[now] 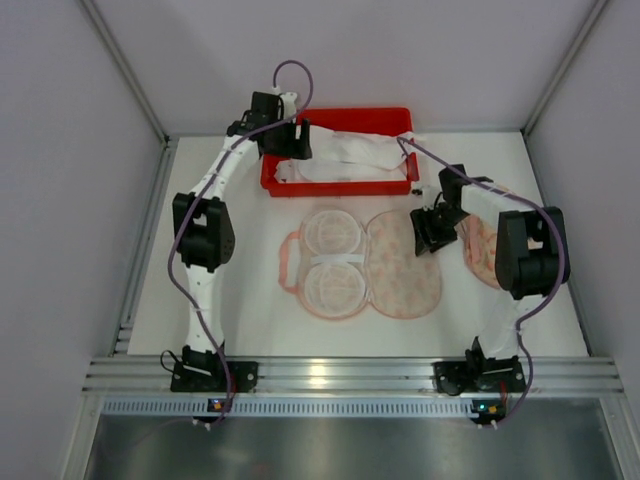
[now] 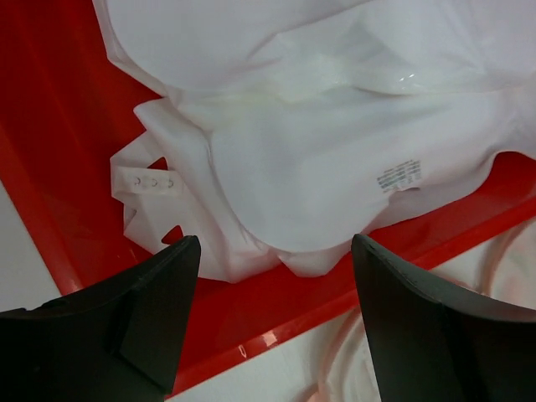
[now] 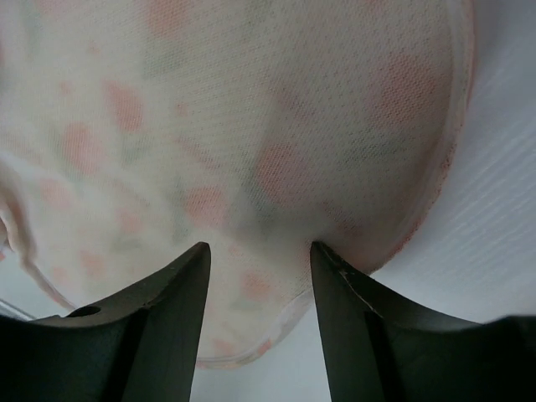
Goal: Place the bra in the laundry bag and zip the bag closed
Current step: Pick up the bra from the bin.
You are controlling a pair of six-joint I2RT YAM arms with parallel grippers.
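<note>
Our left hand [image 2: 275,247] hangs open over the white bra [image 2: 335,159], bunched in the red tray [image 2: 50,167]; we should pinch a thick fold (not the hooked strap). Our right hand [image 3: 260,251], fingers apart and holding nothing, is down at the unzipped laundry bag [image 1: 400,265] on the counter [image 1: 220,320].

The white bra [image 1: 350,158] lay in the red tray [image 1: 340,187] under the left tool [image 1: 285,140], and the pink laundry bag [image 1: 400,270] lay open on the desk [image 1: 240,320] beside the right tool [image 1: 430,228].
</note>
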